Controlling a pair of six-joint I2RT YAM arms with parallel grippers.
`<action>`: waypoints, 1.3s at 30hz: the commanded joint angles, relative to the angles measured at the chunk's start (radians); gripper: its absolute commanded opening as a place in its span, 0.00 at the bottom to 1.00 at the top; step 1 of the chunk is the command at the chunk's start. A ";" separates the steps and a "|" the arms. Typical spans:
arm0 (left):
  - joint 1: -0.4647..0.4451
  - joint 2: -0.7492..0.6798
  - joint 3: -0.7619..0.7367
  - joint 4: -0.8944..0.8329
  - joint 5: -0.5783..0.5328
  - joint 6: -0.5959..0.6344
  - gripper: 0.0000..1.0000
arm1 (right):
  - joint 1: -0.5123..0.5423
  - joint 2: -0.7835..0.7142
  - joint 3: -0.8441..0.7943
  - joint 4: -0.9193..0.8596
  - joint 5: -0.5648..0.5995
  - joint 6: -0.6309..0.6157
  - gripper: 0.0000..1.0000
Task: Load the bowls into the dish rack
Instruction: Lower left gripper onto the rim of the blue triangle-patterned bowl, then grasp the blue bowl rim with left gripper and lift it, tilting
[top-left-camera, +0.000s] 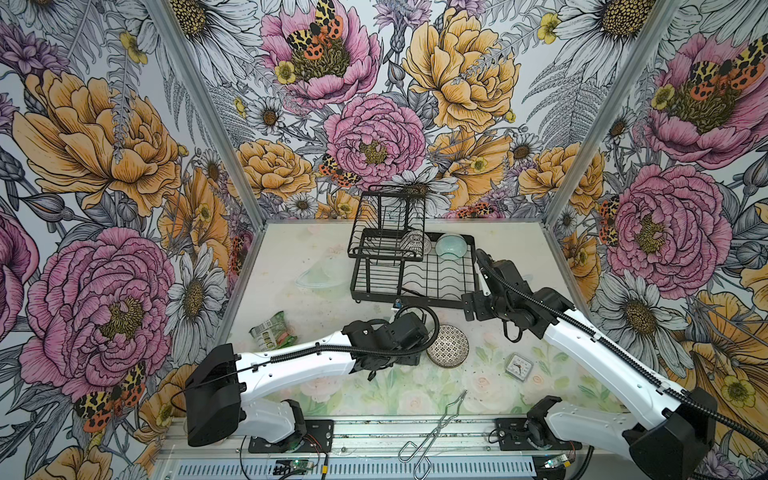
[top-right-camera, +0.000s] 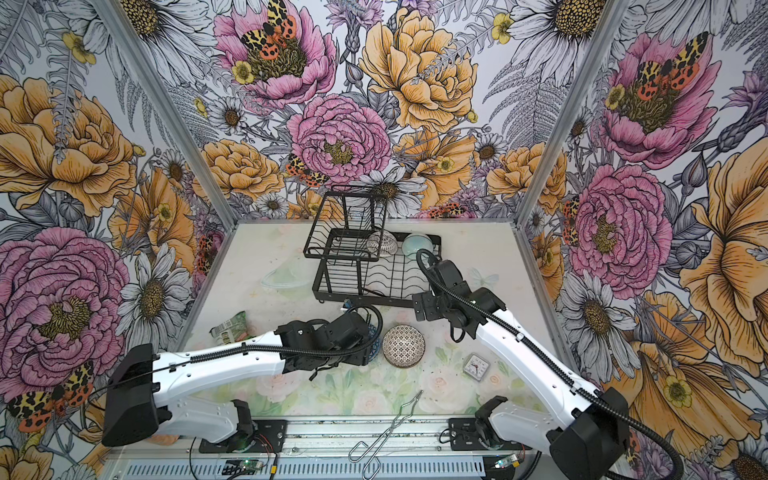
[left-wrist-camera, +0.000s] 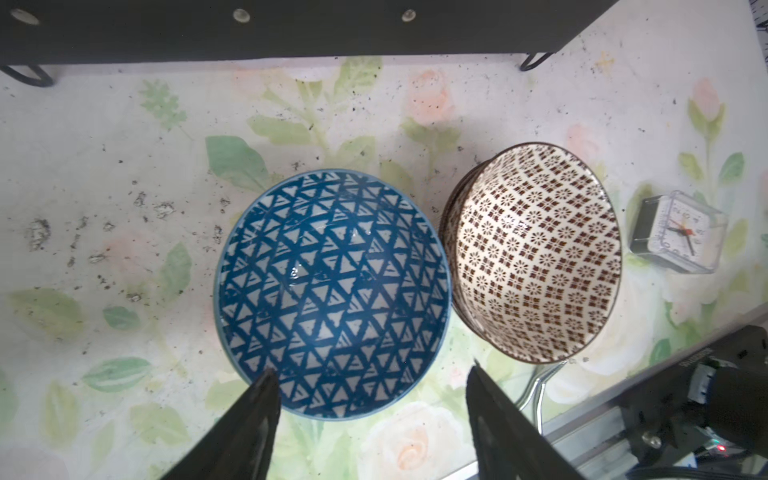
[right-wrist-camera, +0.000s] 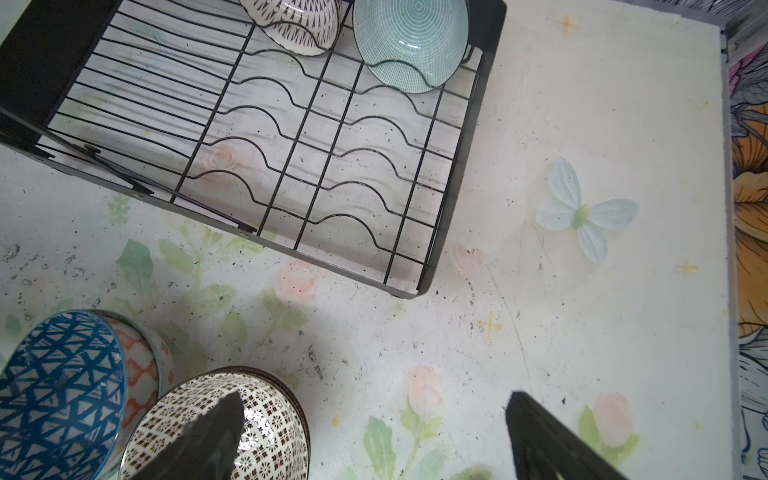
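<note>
A blue bowl with white triangles (left-wrist-camera: 332, 291) stands on the table beside a brown-dotted bowl (left-wrist-camera: 536, 253). My left gripper (left-wrist-camera: 370, 374) hangs open above the blue bowl's near rim and holds nothing. In both top views its wrist hides most of that bowl (top-right-camera: 376, 336). The black wire dish rack (top-left-camera: 407, 301) (right-wrist-camera: 37, 62) holds a white dark-patterned bowl (right-wrist-camera: 291, 25) and a mint bowl (right-wrist-camera: 411, 41) at its far end. My right gripper (right-wrist-camera: 376, 399) is open and empty by the rack's front right corner. Against the blue bowl (right-wrist-camera: 58, 395) shows an orange-lattice bowl (right-wrist-camera: 141, 374).
A small clock (top-left-camera: 518, 368) lies right of the dotted bowl (top-left-camera: 448, 345). Metal tongs (top-left-camera: 432, 432) rest at the front edge. A green packet (top-left-camera: 272, 332) lies at the left, and a clear plastic piece (top-left-camera: 324, 274) sits left of the rack.
</note>
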 joint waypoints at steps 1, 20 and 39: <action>-0.013 0.068 0.047 0.002 0.001 0.044 0.80 | -0.009 -0.036 -0.009 0.010 -0.010 -0.012 0.99; -0.020 0.170 0.087 -0.004 0.012 0.057 0.42 | -0.027 -0.064 -0.030 0.010 -0.019 -0.020 0.99; -0.033 0.247 0.119 -0.036 0.009 0.058 0.19 | -0.044 -0.074 -0.040 0.010 -0.028 -0.023 0.99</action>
